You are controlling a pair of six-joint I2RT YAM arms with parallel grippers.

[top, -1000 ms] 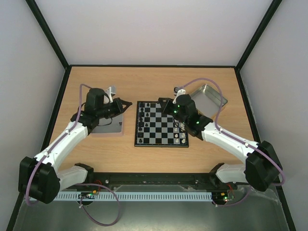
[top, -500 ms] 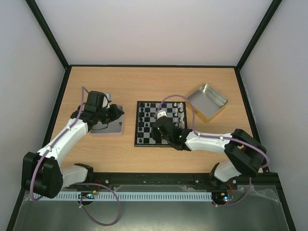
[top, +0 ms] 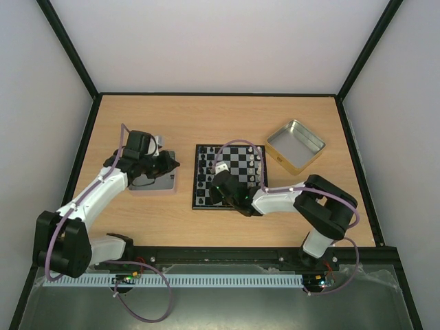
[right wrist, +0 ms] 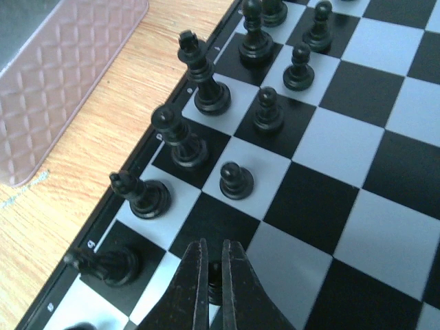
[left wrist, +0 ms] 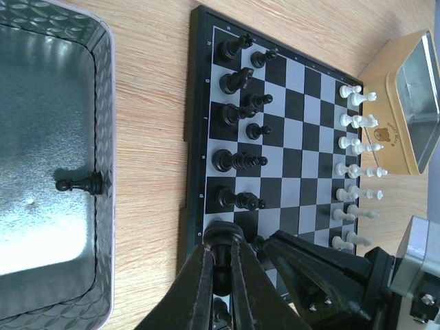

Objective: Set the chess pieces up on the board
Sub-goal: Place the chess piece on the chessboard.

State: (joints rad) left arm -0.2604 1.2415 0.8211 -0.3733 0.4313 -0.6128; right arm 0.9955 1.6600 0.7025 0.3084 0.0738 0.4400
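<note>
Right gripper (right wrist: 214,247) swung from 1 o'clock of board (left wrist: 302,137) to its 7 o'clock corner, fingers pinching black pawn (right wrist: 214,278). Glossy turned chess pieces (left wrist: 237,161) line 9 o'clock edge; centre checks bare. Left gripper (left wrist: 221,242) pressed together, contents unclear. Embossed metal tray (left wrist: 103,103) at 9 o'clock holds lone pawn (left wrist: 81,183).

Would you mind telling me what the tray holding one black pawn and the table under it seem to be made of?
The tray looks like shiny metal, embossed with a diamond pattern. The table looks like matte wood or laminate, showing fine grain lines.
</note>
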